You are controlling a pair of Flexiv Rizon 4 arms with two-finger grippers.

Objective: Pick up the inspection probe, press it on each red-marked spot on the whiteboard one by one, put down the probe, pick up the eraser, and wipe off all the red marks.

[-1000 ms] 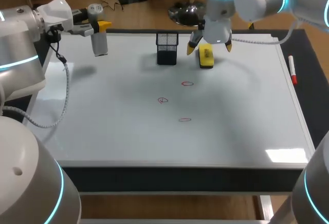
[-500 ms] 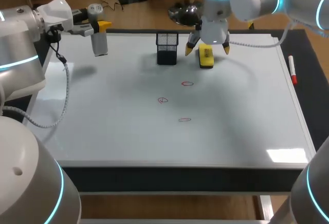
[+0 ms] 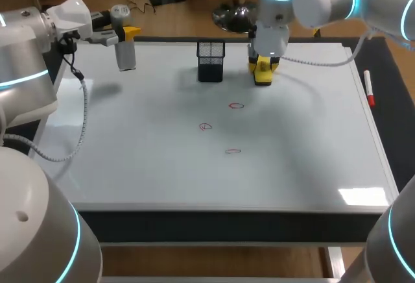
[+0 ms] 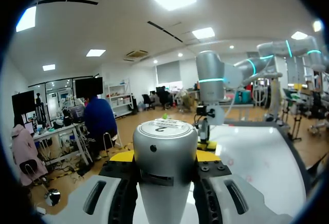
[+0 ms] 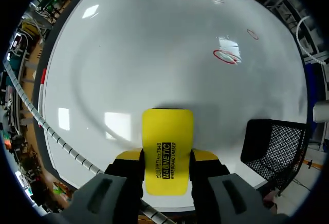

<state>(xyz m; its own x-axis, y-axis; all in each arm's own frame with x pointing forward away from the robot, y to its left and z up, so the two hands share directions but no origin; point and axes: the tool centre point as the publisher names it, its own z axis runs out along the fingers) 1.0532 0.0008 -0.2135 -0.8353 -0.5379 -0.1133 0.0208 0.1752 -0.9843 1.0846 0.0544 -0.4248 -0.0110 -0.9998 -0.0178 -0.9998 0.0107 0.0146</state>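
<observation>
The inspection probe (image 3: 124, 52), a grey cylinder, hangs upright above the whiteboard's (image 3: 142, 166) far left corner, with my left gripper (image 3: 122, 34) shut on it. The left wrist view shows the probe (image 4: 164, 178) between that gripper's (image 4: 164, 157) yellow tips. The yellow eraser (image 3: 262, 73) lies on the board's far middle. My right gripper (image 3: 262, 66) stands over it, shut on its two long sides, as the right wrist view shows for eraser (image 5: 167, 136) and gripper (image 5: 167, 155). Three red marks (image 3: 237, 106) (image 3: 205, 126) (image 3: 233, 151) sit mid-board.
A black mesh basket (image 3: 211, 61) stands just left of the eraser, close beside the right gripper's finger (image 5: 275, 152). A red marker (image 3: 369, 88) lies on the dark mat to the right of the board.
My right gripper, which straddled the eraser with fingers spread wide, has lowered a little and closed its fingers onto the eraser's sides. The left arm and probe have not moved.
</observation>
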